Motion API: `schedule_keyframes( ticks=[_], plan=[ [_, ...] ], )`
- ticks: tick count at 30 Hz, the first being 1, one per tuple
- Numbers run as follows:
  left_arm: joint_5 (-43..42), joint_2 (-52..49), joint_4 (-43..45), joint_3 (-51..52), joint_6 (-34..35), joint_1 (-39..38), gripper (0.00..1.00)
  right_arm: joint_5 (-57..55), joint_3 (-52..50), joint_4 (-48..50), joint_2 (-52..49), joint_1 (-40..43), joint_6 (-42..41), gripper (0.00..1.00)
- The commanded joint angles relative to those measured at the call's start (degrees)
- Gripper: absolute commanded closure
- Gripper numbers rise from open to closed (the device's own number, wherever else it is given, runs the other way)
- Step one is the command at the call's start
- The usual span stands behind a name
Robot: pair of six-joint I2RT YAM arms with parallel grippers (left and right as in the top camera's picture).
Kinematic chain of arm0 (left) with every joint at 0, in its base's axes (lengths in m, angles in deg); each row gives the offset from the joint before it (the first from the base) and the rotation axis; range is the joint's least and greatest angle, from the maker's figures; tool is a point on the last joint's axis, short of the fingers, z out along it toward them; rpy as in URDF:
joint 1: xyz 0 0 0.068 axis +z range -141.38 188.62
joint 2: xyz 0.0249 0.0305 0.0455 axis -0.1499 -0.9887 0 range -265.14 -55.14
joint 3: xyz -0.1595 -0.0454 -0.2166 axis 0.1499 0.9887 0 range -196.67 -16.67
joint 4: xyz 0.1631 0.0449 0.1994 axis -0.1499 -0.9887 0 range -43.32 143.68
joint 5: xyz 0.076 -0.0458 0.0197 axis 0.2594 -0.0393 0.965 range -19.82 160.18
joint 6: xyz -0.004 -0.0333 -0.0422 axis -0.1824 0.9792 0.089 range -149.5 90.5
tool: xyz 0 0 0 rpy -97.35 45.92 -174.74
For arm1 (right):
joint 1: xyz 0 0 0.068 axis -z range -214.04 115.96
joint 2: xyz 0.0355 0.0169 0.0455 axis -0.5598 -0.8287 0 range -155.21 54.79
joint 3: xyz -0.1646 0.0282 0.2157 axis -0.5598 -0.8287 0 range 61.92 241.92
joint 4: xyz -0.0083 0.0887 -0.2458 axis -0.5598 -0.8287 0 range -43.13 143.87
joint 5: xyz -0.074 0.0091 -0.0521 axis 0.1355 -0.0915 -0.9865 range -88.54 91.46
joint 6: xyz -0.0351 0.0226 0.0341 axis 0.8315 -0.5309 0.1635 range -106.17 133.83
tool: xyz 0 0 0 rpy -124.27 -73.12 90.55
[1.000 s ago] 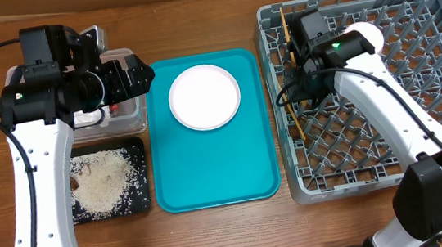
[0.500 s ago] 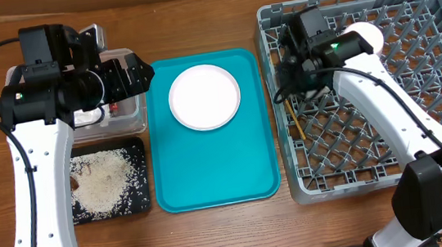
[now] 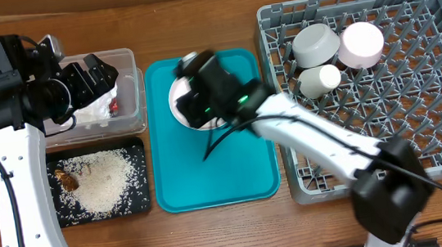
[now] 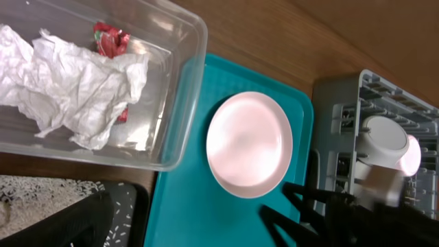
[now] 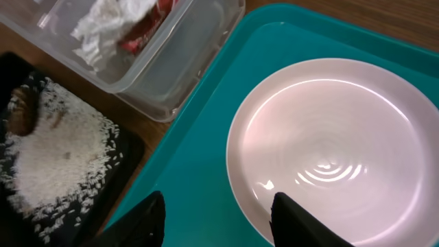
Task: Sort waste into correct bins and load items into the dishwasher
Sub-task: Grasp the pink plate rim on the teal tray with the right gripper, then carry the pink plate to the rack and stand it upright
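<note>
While the right jaws hang open over the left edge of the white plate (image 5: 329, 144), gripping nothing, that plate lies on the teal tray (image 3: 210, 174) at frame centre. The left jaws stand wide open and empty above the clear tub (image 4: 182, 89) at upper left, which holds the napkin (image 4: 75, 82) and red wrapper (image 4: 110, 38). Rice (image 3: 99, 177) covers the black tray (image 3: 134, 194) at lower left. A grey bowl (image 3: 315, 44), pink bowl (image 3: 359, 45) and white cup (image 3: 319, 80) sit in the rack (image 3: 415, 87) at upper right.

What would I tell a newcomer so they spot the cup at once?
Find the grey rack on the right. In its top-left corner, seen from overhead, sit a grey bowl, a pink bowl and, just below the grey one, the cup. It is the smallest and the only white one.
</note>
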Motion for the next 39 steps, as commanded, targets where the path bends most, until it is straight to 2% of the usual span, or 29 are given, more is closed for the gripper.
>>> schedule_keyframes(
  ticks=[1, 8, 17, 19, 21, 25, 26, 31, 39],
  plan=[
    [-0.26, 0.5, -1.01, -1.27, 0.7, -0.02, 0.0, -9.18, 1.18, 3.89, -5.38, -1.62, 1.75, 0.48],
    [-0.26, 0.5, -2.32, -1.27, 0.7, -0.02, 0.0, -9.18, 1.18, 9.62, -13.64, -2.34, 1.97, 0.52],
    [-0.26, 0.5, -2.29, -1.27, 0.72, -0.02, 0.0, -7.72, 1.18, 8.55, -16.76, -2.51, 1.92, 0.59],
    [-0.26, 0.5, -2.29, -1.27, 0.72, -0.02, 0.0, -7.61, 1.18, 7.43, -16.76, -2.56, 1.9, 0.67],
    [-0.26, 0.5, -2.29, -1.27, 0.72, -0.02, 0.0, -7.65, 1.18, 6.75, -16.76, -2.54, 1.9, 0.82],
    [-0.26, 0.5, -2.27, -1.27, 0.72, -0.02, 0.0, -7.63, 1.31, 6.99, -16.09, -2.54, 1.9, 0.93],
    [-0.26, 0.5, -2.27, -1.27, 0.72, -0.02, 0.0, -7.63, 1.33, 7.02, -15.52, -2.54, 1.9, 0.96],
    [-0.26, 0.5, -2.27, -1.27, 0.72, -0.02, 0.0, -6.62, 1.36, 5.64, -8.46, -2.54, 1.42, 0.96],
    [-0.26, 0.5, -2.27, -1.27, 0.72, -0.02, 0.0, -3.93, 1.36, -6.05, 12.61, 0.13, -2.03, 0.96]
  ],
)
